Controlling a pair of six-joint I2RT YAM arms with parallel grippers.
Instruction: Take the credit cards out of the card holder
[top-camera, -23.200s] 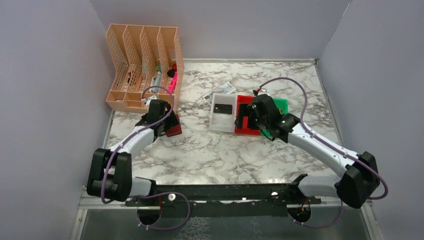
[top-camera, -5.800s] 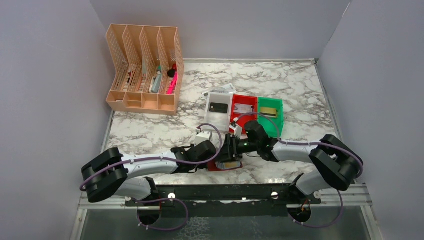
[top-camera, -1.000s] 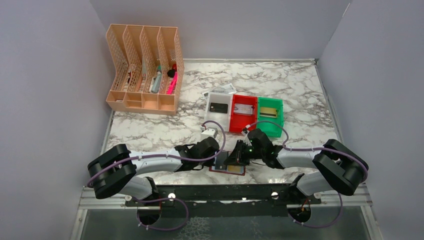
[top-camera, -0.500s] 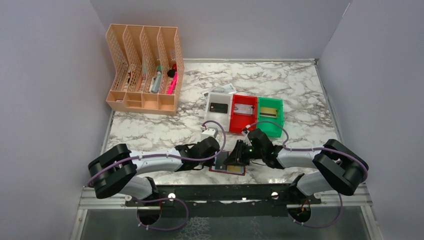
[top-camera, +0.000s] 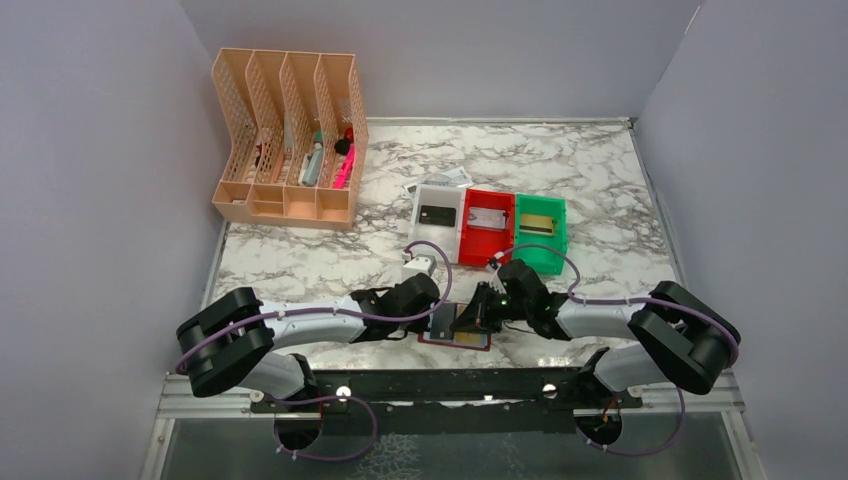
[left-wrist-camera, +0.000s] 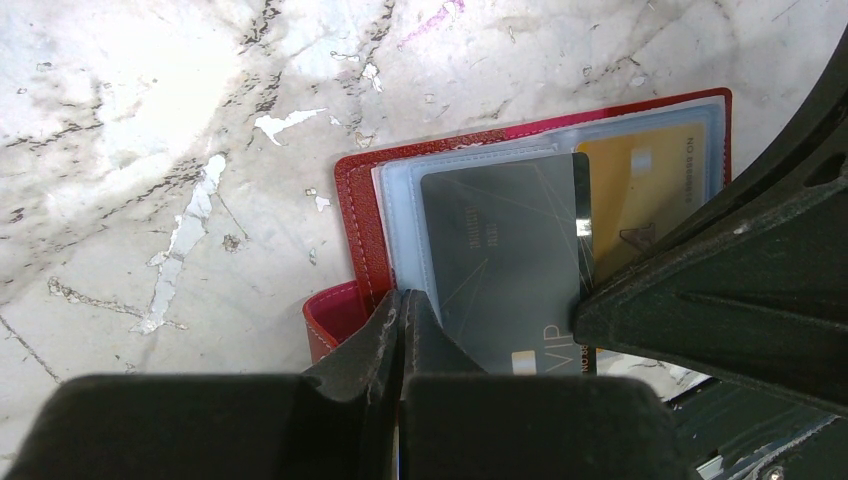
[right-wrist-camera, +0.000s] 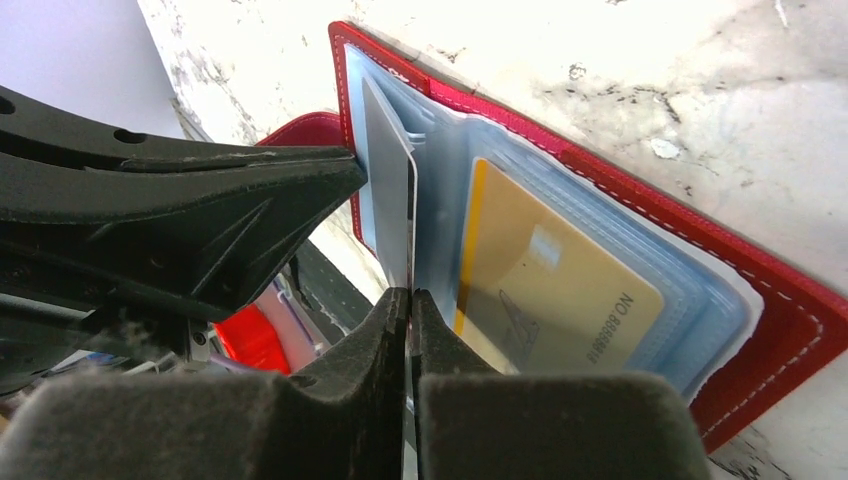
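The card holder (top-camera: 458, 343) lies open on the marble by the near edge, its red cover (left-wrist-camera: 352, 200) under bluish-clear sleeves. A dark grey credit card (left-wrist-camera: 500, 255) marked VIP sticks partly out of a sleeve. A gold credit card (left-wrist-camera: 645, 185) sits inside the sleeve beside it. My left gripper (left-wrist-camera: 400, 298) is shut on the holder's left edge, next to its small red tab (left-wrist-camera: 328, 322). My right gripper (right-wrist-camera: 409, 292) is shut on the edge of the grey card (right-wrist-camera: 393, 190), which stands edge-on in that view, with the gold card (right-wrist-camera: 560, 290) to its right.
Behind the arms stand a white bin (top-camera: 437, 237), a red bin (top-camera: 484, 243) and a green bin (top-camera: 540, 246), each with a card in it. A peach file organiser (top-camera: 288, 140) stands at the back left. White printed tags (top-camera: 452, 178) lie behind the bins.
My right gripper's jaws have closed onto the grey card's edge, and its wrist has moved down and toward the near edge. The left gripper and the card holder have moved to the front centre.
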